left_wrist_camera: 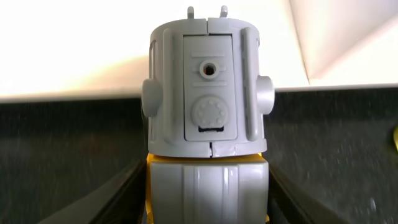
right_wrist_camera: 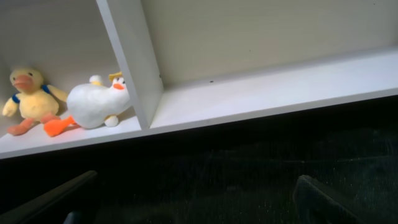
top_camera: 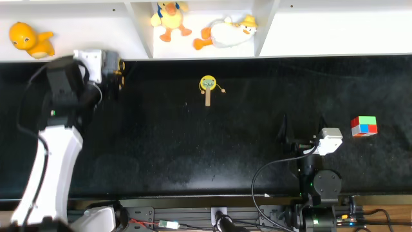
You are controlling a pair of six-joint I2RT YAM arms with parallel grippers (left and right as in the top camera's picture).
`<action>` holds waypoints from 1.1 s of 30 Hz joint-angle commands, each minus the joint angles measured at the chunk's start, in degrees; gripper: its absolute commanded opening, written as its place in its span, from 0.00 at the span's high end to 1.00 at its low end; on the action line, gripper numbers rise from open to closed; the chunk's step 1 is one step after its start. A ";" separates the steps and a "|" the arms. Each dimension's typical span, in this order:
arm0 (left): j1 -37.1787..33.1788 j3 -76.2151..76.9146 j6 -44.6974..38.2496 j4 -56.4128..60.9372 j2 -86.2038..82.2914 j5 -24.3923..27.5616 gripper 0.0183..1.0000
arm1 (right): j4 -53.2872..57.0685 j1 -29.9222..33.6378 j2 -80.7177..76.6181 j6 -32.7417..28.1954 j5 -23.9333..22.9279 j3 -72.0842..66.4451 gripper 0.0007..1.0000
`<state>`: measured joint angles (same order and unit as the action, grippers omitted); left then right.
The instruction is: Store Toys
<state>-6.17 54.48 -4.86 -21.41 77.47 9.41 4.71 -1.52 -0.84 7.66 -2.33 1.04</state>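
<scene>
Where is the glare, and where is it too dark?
Left wrist view: the white shelf behind the toy robot is washed out by glare. Right wrist view: dim, the black table lost in shadow. Top view: evenly lit.

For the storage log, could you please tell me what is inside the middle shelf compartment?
A yellow plush duck and a white plush duck; anything behind them is hidden.

Your robot [left_wrist_camera: 208, 93] is grey with a yellow band. The mat [top_camera: 161, 148] is black, the shelf [top_camera: 322, 32] white. The cube [top_camera: 364, 126] shows red, green and blue; the duck [top_camera: 31, 38] is yellow.
</scene>
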 commanded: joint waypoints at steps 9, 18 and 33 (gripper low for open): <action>0.76 16.81 0.22 0.09 14.80 1.03 0.68 | -0.26 0.15 0.63 -0.15 0.39 -0.76 0.01; 0.79 21.59 0.37 0.81 21.49 1.03 0.65 | -0.26 0.15 0.63 -0.17 0.39 -0.76 0.00; 0.61 20.46 0.15 1.73 20.46 0.79 0.00 | -0.26 0.15 0.63 -0.15 0.39 -0.76 0.00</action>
<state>-5.61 74.43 -4.64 -19.31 99.77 9.63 4.75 -1.52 -0.84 7.66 -2.31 1.04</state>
